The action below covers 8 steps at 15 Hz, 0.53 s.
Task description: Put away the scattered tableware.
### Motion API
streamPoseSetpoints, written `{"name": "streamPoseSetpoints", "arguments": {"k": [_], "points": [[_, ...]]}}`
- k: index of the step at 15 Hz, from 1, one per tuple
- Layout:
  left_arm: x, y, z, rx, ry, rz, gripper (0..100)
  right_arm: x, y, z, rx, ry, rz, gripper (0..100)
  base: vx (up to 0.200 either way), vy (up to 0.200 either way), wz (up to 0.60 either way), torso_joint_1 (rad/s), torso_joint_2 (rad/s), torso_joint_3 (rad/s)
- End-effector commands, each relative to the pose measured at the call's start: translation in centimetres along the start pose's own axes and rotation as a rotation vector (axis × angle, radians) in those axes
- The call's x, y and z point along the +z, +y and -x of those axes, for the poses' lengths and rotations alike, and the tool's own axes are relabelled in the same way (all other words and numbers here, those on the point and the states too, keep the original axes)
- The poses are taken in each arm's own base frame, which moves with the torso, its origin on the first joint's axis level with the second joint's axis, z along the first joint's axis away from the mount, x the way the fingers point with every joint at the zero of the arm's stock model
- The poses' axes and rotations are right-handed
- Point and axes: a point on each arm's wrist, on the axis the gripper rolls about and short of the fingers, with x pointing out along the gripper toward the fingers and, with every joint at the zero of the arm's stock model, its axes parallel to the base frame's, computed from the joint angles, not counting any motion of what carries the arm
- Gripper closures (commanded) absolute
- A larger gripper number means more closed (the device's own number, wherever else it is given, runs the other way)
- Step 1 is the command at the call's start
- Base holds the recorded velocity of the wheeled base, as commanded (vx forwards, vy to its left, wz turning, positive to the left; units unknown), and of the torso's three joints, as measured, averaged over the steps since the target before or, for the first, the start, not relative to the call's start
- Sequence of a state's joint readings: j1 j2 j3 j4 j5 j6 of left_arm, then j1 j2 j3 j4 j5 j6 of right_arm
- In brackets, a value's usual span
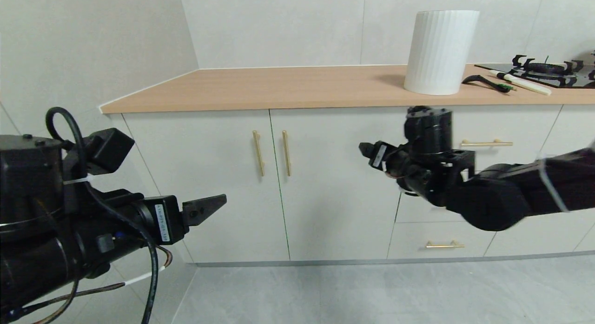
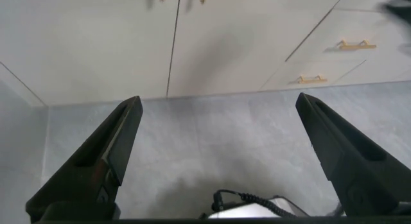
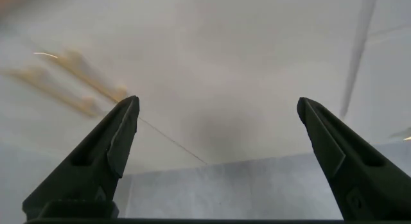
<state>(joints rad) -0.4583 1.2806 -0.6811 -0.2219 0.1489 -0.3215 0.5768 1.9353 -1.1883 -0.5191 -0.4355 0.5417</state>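
Observation:
A white ribbed cylindrical holder (image 1: 439, 52) stands on the wooden countertop (image 1: 279, 87). Just to its right lie a black-handled utensil (image 1: 485, 82) and a white-handled utensil (image 1: 525, 84), near the stove. My left gripper (image 1: 204, 210) hangs low at the left in front of the cabinets, and in the left wrist view it (image 2: 218, 102) is open above the floor with nothing between its fingers. My right gripper (image 1: 372, 153) is below the counter edge in front of the cabinet doors. It (image 3: 218, 102) is open and holds nothing.
White cabinet doors with gold handles (image 1: 272, 153) fill the front below the counter, and drawers with gold pulls (image 1: 485, 142) sit at the right. A black gas stove (image 1: 551, 70) is at the counter's far right. The grey floor (image 1: 372, 291) lies open below.

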Motion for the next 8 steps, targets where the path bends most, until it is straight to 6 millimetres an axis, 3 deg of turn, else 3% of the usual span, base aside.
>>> {"name": "streamPoseSetpoints", "arguments": {"k": [1,2,4,8], "points": [[0.2,0.6,3.0,-0.012,-0.083,-0.033,0,5.5,-3.5,11.8,0.047,-0.117,0.021,0,0.000,0.000,0.00,0.000,0.00,0.000],[-0.2,1.2,4.3,-0.003,-0.107,-0.068,0,5.1,-5.7,15.6,0.045,-0.125,0.082,0,0.000,0.000,0.00,0.000,0.00,0.000],[-1.4,2.1,6.6,0.004,-0.150,-0.114,0,4.6,-9.1,21.1,0.049,-0.175,0.179,0,0.000,0.000,0.00,0.000,0.00,0.000],[-4.3,4.1,13.1,0.026,-0.316,-0.104,0,3.0,-15.8,30.7,-0.066,-0.400,0.281,0,0.000,0.000,0.00,0.000,0.00,0.000]]}}
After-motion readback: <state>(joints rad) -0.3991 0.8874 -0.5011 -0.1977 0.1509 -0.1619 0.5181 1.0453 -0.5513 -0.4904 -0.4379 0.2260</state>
